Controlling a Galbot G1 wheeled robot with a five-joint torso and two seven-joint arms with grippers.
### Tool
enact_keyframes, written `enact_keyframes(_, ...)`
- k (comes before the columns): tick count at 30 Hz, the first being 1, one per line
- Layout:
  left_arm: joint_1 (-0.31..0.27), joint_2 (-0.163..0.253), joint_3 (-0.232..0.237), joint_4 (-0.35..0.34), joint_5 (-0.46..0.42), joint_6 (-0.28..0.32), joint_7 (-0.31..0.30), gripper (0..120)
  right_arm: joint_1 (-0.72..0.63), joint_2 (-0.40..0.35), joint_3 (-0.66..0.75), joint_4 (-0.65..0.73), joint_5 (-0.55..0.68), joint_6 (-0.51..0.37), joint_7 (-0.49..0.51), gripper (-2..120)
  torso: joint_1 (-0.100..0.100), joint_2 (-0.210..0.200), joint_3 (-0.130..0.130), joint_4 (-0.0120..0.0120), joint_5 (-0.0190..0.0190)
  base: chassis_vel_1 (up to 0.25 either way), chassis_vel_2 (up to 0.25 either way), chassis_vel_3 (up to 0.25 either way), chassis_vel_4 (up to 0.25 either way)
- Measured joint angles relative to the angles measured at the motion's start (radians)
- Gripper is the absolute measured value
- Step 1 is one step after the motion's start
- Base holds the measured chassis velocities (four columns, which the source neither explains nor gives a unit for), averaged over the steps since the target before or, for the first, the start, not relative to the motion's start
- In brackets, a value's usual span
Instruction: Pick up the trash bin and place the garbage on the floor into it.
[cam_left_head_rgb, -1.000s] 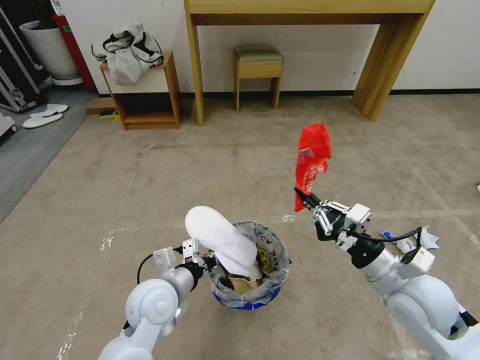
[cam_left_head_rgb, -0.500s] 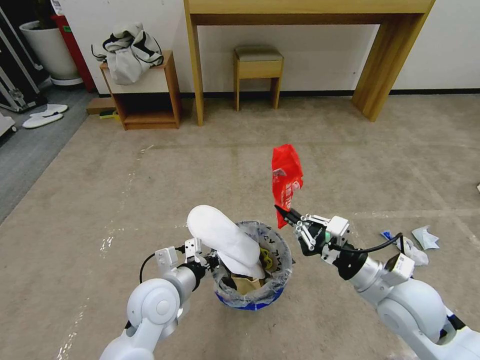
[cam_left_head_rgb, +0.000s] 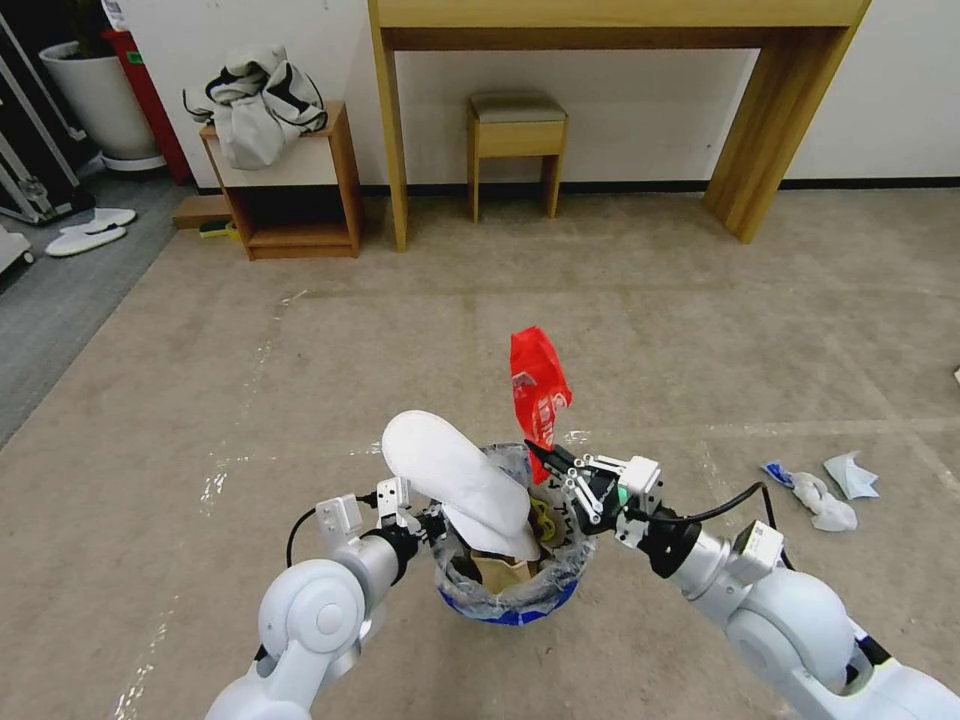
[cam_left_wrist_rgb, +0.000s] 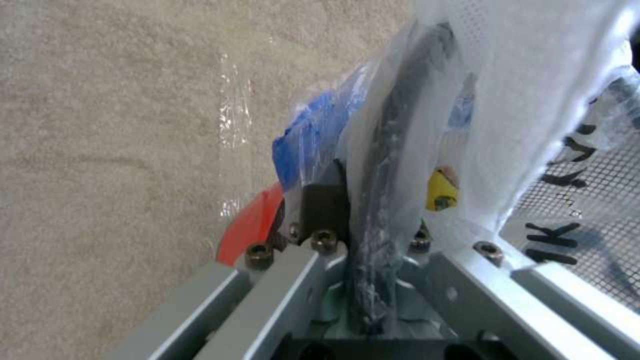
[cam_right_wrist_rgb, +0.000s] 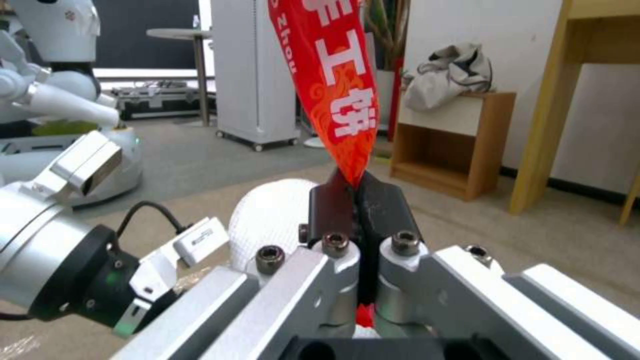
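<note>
- The left pincer (cam_left_head_rgb: 418, 520) is closed on the left rim of the bin (cam_left_head_rgb: 512, 600), with the rim and the plastic liner (cam_left_wrist_rgb: 253, 125) pressed between its jaws. I think it holds the bin there so that the mouth stays up and ready to receive things.
- The bin is low in the middle of the scene, near the robot. Whether it rests on the floor (cam_left_head_rgb: 300, 380) or is lifted a little, I cannot tell.
- A white slipper (cam_left_head_rgb: 455, 480) leans in the bin and sticks out over the left rim, and a brown paper bag (cam_left_head_rgb: 497, 570) lies inside below it.
- The right pincer (cam_left_head_rgb: 545, 462) is closed tight on the lower tip of the red wrapper (cam_left_head_rgb: 538, 395). The wrapper stands up above the jaws, at the far right edge of the bin mouth, probably so that it can fall inside when released.
- White-blue papers (cam_left_head_rgb: 825, 490) lie on the floor at the right, well apart from the bin, so the task is not finished.
</note>
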Motion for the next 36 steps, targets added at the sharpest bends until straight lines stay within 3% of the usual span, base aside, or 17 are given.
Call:
enact_keyframes(17,0.004,-0.006,-0.01,-0.011,-0.004,0.0,-0.003,1,-0.024,0.026,-0.002,-0.045,-0.041,0.011,-0.015,2,0.0,0.0,0.0,0.0001,0.0001,0.0,0.0,0.0,0.0)
enact_keyframes(18,0.003,-0.009,-0.013,-0.011,-0.004,0.0,-0.005,1,-0.03,0.03,0.006,-0.05,-0.051,0.01,-0.014,10,0.0,0.0,0.0,0.0001,-0.0001,0.0,0.0,0.0,0.0)
enact_keyframes(21,0.0,-0.012,-0.014,-0.01,-0.004,0.0,-0.006,1,-0.038,0.032,0.014,-0.054,-0.058,0.009,-0.015,19,0.0,0.0,0.0,0.0,0.0001,0.0,0.0,0.0,0.0)
enact_keyframes(23,0.0,-0.012,-0.014,-0.01,-0.004,0.0,-0.006,1,-0.038,0.032,0.014,-0.054,-0.058,0.009,-0.015,19,0.0,0.0,0.0,0.0,0.0001,0.0,0.0,0.0,0.0)
enact_keyframes(24,-0.006,-0.013,-0.014,-0.01,-0.007,-0.001,-0.007,1,-0.05,0.03,0.025,-0.054,-0.059,0.004,-0.019,32,0.0,0.0,0.0,0.0,0.0001,0.0,0.0,0.0,0.0)
enact_keyframes(26,-0.006,-0.012,-0.014,-0.01,-0.009,-0.001,-0.007,1,-0.053,0.029,0.027,-0.056,-0.059,0.005,-0.022,35,0.0,0.0,0.0,0.0,-0.0001,0.0,0.0,0.0,0.0)
enact_keyframes(28,-0.005,-0.007,-0.018,-0.01,-0.014,-0.001,-0.007,1,-0.06,0.028,0.037,-0.061,-0.06,0.005,-0.027,47,0.0,0.0,0.0,0.0,0.0,0.0,0.0,0.0,0.0)
enact_keyframes(36,-0.005,0.0,-0.021,-0.012,-0.022,-0.002,-0.007,1,-0.063,0.037,0.04,-0.079,-0.068,0.008,-0.029,74,0.0,0.0,0.0,0.0,0.0,0.0,0.0,0.0,0.0)
